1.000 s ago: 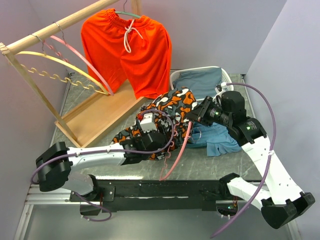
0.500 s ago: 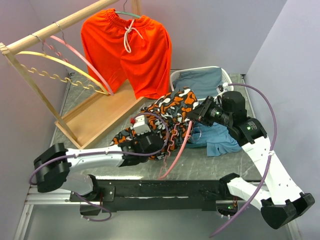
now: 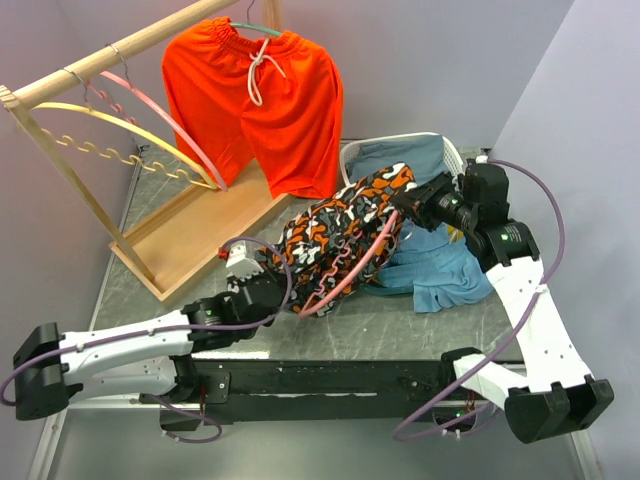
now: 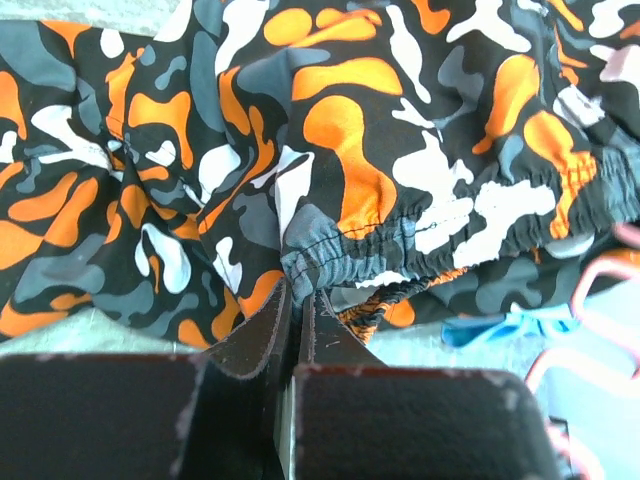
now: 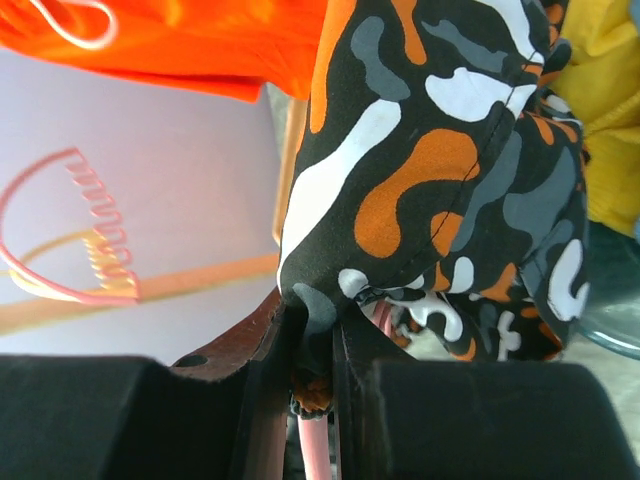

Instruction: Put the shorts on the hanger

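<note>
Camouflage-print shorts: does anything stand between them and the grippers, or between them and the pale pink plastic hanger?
Nothing visible does. The left gripper and the right gripper are both shut on the camouflage-print fabric shorts, and the pale pink plastic hanger already lies against the cloth.

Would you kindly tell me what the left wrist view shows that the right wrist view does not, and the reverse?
Only the left wrist view shows the gathered elastic waistband of the camouflage shorts, pinched in the left jaws, and a scrap of blue cloth below it. Only the right wrist view shows the plain orange shorts, a second pink hanger against the wall, and yellow fabric. Both show the camouflage shorts clamped in shut jaws and part of the pink hanger.
</note>
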Available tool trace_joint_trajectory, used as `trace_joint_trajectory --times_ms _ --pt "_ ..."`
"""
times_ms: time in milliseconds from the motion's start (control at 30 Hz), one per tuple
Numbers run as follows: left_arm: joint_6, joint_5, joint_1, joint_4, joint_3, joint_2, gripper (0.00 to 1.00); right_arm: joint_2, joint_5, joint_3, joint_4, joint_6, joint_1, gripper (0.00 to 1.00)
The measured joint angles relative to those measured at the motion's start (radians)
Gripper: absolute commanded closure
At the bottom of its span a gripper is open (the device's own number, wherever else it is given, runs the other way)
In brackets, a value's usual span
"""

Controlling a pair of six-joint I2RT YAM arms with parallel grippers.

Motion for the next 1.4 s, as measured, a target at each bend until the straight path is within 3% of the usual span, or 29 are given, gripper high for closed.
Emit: trace_joint_trajectory --times_ms 400,833,1400 --pt "0.001 0.137 0.000 -0.139 0.003 -0.135 0.99 0.055 -0.063 0.044 0.081 0.147 -0.043 1.00" --pt "0.035 0.267 0.000 -0.321 0.149 -0.270 0.99 0.054 -0.052 0.059 0.076 0.142 -0.096 1.00" --pt "0.176 0.385 0.001 -0.335 0.169 -0.269 0.99 0.059 0.053 0.056 0.019 0.237 -0.113 1.00"
